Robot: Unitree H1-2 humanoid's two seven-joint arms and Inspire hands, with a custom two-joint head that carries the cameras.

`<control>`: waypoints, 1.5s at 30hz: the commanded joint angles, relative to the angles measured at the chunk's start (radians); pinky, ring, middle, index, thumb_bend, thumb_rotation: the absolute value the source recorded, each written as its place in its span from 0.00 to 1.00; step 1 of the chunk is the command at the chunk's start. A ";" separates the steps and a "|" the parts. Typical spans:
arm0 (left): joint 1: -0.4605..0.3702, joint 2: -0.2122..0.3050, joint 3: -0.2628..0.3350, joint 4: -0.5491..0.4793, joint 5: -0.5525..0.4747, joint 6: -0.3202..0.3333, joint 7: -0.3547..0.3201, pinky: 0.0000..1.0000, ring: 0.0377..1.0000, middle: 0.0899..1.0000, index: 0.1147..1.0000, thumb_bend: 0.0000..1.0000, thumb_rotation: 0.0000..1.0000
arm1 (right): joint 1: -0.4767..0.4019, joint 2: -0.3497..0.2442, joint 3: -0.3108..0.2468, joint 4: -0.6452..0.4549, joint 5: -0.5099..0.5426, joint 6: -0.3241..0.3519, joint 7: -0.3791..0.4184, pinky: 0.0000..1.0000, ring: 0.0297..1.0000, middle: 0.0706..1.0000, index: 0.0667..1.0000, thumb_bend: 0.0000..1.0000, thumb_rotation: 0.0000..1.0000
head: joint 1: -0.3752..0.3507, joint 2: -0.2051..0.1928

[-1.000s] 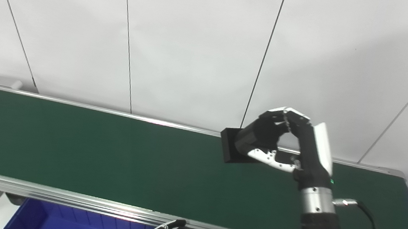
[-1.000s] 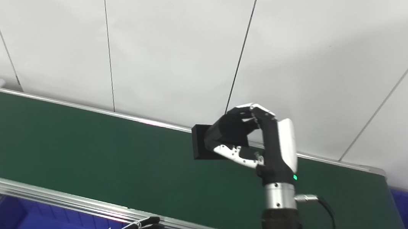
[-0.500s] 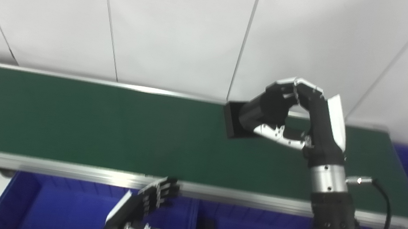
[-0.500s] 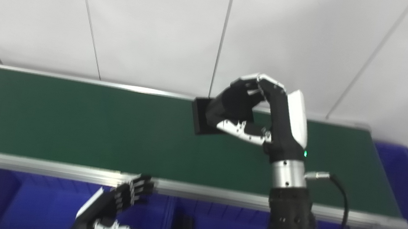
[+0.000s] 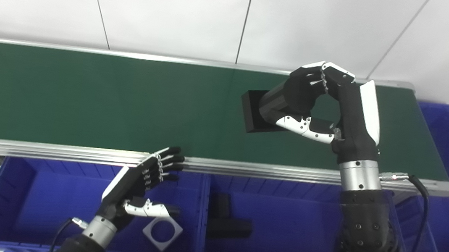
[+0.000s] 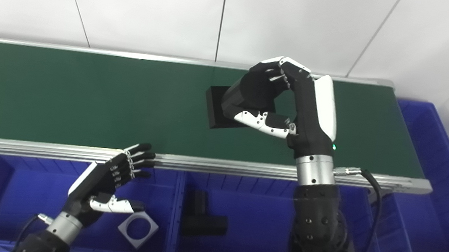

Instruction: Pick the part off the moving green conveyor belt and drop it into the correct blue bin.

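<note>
Our view has tilted down since a second ago, so the green conveyor belt [image 5: 84,93] now runs level and the blue bins [image 5: 30,197] below its near rail show fully. Our right hand [image 5: 315,107] still grasps the black block [image 5: 253,112] above the belt's right part, as before. Our left hand [image 5: 146,180], earlier only fingertips at the bottom edge, hangs released, fingers spread, over the left bin with its grey square frame [image 5: 162,233]; the middle bin holds a black T-shaped part [image 5: 228,223].
</note>
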 commanded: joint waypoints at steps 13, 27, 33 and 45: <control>0.000 0.016 0.008 -0.063 -0.012 0.017 0.002 0.73 0.79 0.81 0.85 1.00 0.22 | 0.163 0.023 0.007 -0.054 -0.009 -0.045 -0.028 0.36 0.40 0.46 0.49 0.51 0.00 | -0.021 0.021; 0.004 0.018 0.015 -0.068 -0.018 0.021 0.002 0.72 0.78 0.81 0.85 1.00 0.21 | 0.279 0.033 0.055 0.095 -0.026 -0.085 -0.076 0.41 0.41 0.46 0.48 0.52 0.00 | -0.028 0.021; 0.003 0.019 0.017 -0.074 -0.017 0.030 0.002 0.72 0.79 0.81 0.84 1.00 0.22 | 0.297 0.021 0.064 0.148 -0.027 -0.116 -0.096 0.40 0.40 0.45 0.50 0.51 0.00 | -0.030 0.026; 0.005 0.026 0.017 -0.084 -0.023 0.040 -0.002 0.73 0.80 0.82 0.85 1.00 0.21 | 0.305 0.002 0.072 0.243 -0.030 -0.108 -0.097 0.42 0.40 0.44 0.50 0.51 0.00 | -0.035 0.030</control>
